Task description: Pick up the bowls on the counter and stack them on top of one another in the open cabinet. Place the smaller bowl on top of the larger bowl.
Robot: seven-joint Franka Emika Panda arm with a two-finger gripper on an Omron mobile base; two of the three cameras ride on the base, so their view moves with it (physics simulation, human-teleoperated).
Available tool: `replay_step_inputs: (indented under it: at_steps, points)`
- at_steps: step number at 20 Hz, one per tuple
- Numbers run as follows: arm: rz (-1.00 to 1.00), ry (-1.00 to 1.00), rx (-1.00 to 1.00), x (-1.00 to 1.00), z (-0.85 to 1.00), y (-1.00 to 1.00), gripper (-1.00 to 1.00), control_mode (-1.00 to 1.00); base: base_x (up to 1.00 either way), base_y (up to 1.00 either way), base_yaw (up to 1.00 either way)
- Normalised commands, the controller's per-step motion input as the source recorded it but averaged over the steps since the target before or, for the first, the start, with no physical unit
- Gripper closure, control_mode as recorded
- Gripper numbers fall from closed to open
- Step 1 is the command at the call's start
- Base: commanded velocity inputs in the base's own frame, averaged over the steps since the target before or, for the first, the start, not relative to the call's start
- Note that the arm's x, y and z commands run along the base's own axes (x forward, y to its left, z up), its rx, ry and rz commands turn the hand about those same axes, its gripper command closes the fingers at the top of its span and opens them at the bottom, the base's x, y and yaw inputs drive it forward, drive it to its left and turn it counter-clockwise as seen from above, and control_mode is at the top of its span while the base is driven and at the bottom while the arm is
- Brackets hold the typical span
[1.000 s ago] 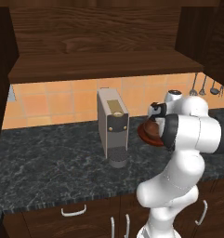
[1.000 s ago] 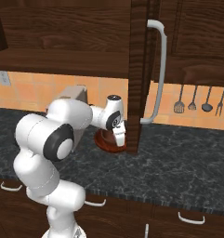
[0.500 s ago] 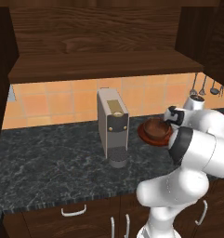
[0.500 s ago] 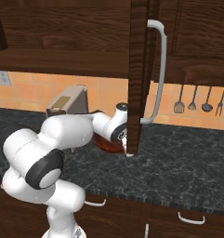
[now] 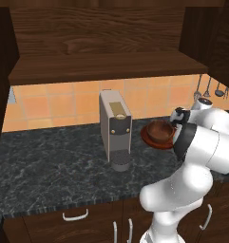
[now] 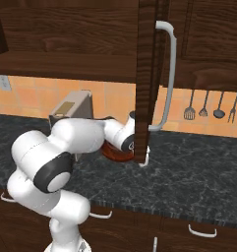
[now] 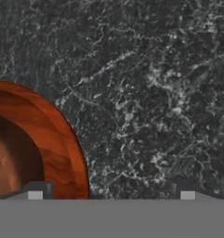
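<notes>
**Bowls on the dark stone, hand spread wide above it**

The counter (image 5: pixel 49 166) is a long slab of dark grey-black marbled stone with pale veining, backed by an orange tiled wall (image 5: pixel 54 102). Below it run low brown cabinets with white handles (image 5: pixel 75 216). Above hangs the open cabinet (image 5: pixel 101 66), dark wood grain, its plank shelf at the 12 o'clock side of the left base view. A grey coffee machine (image 5: pixel 115 128) stands on the stone near the middle of that view.

At 3 o'clock from the machine the smaller bowl (image 5: pixel 159 130) sits inside the larger bowl (image 5: pixel 147 138), both reddish-brown, resting on the counter and partly covered by the white arm.

The right base view adds what the left cannot: the cabinet's open door (image 6: pixel 147 74), seen edge-on with a long white handle (image 6: pixel 168 74), hangs in front of the bowls, so only a red sliver of the larger bowl (image 6: pixel 114 151) shows between arm and door. Kitchen utensils (image 6: pixel 211 106) hang on the tiles at 3 o'clock.

The hand view looks straight down on the stone. A curved rim of the larger bowl (image 7: pixel 53 135) sits at 8 o'clock. The gripper (image 7: pixel 111 195) has its two finger tips spread far apart at 6 o'clock, one over the bowl, the other over bare stone, with nothing between them.
</notes>
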Motion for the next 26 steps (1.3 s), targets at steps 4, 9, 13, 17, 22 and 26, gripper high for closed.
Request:
replay_step_inputs:
  at_steps: [4, 9, 13, 17, 22, 26]
  points:
    - [0.01, 0.07, 0.0, 0.31, -0.37, 0.0, -1.0, -1.0, 0.0, 0.0, 0.0]
    - [0.0, 0.02, 0.0, 0.05, -0.17, 0.0, -1.0, -1.0, 0.0, 0.0, 0.0]
    - [0.0, 0.0, 0.0, 0.13, -0.33, 0.0, -1.0, -1.0, 0.0, 0.0, 0.0]
    - [0.0, 0.0, 0.0, 0.08, -0.37, 0.0, -1.0, -1.0, 0.0, 0.0, 0.0]
    - [0.0, 0.0, 0.0, 0.03, -0.18, 0.0, -1.0, -1.0, 0.0, 0.0, 0.0]
    - [0.05, -0.11, 0.01, 0.0, 0.0, 0.04, -1.0, -1.0, 0.0, 0.0, 0.0]
